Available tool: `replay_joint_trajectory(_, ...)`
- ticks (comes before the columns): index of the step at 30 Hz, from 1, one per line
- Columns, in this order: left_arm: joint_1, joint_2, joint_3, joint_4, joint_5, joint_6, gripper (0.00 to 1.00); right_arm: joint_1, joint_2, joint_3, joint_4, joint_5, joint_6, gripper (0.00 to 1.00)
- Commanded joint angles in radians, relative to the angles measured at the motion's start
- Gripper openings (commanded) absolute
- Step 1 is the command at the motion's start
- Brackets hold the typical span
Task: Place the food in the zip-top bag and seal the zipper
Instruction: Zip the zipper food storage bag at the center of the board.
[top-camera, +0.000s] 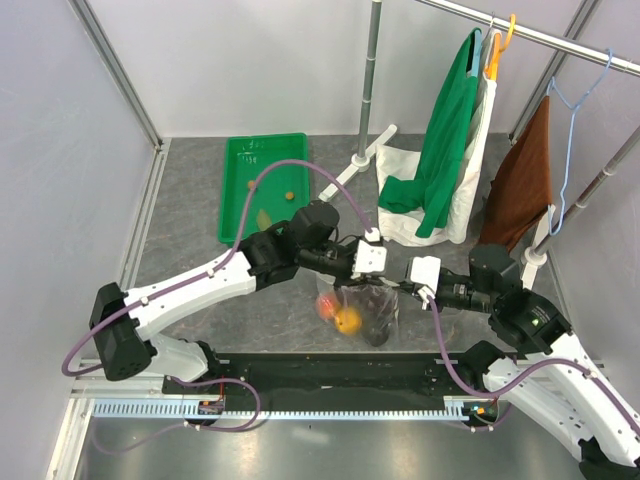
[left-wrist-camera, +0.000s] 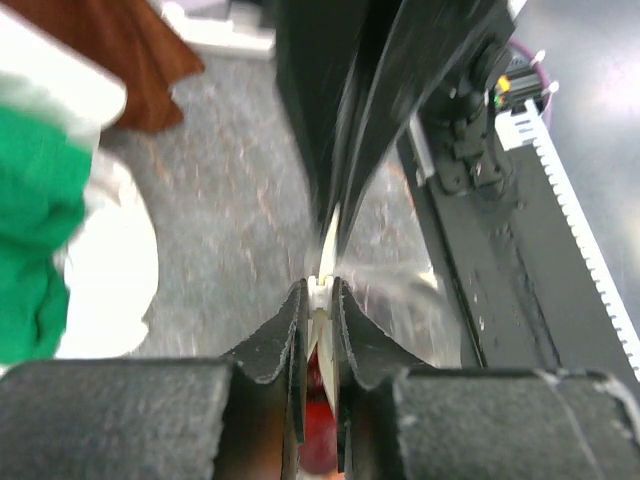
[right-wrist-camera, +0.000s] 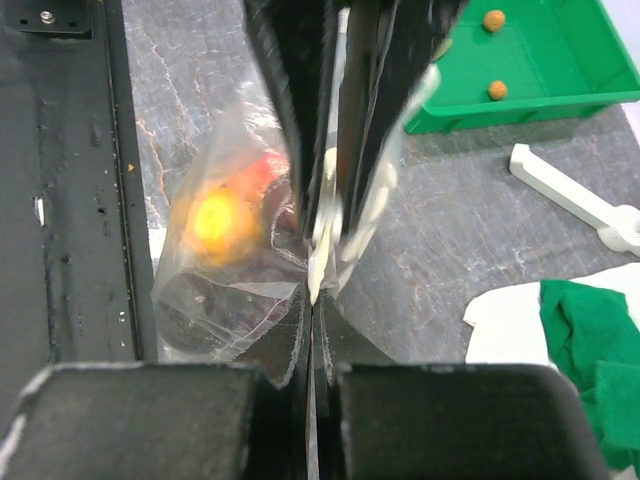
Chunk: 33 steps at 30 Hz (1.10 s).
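So that the food (right-wrist-camera: 215, 222) hangs inside the zip-top bag (right-wrist-camera: 215, 300) beneath the jaws, your left gripper (left-wrist-camera: 320, 292) and right gripper (right-wrist-camera: 312, 300) each clamp tight on the zipper (left-wrist-camera: 327, 245).

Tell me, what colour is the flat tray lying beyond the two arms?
The tray is plain green; the top external view shows it best.

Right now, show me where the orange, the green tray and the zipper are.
orange (top-camera: 347, 321): top external view, centre of the fruit.
green tray (right-wrist-camera: 570, 50): right wrist view, bare part of its floor.
zipper (left-wrist-camera: 326, 250): left wrist view, middle of the visible white strip.
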Motion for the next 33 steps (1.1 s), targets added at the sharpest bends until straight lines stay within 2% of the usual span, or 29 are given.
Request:
replay_joint_trajectory(1, 0.098, -0.063, -0.056, -0.118, -0.02, 0.03, 0.1, 0.0, -0.035, 0.011, 0.032, -0.008, -0.029, 0.0)
replay_joint_trajectory(16, 0.33, -0.182, -0.167, -0.277, -0.045, 0.2, 0.11, 0.001, -0.053, -0.003, 0.008, 0.029, -0.05, 0.0)
replay_joint_trajectory(33, 0.583, -0.268, -0.254, -0.381, -0.06, 0.369, 0.12, 0.001, -0.055, -0.003, 0.008, 0.063, -0.047, 0.0)
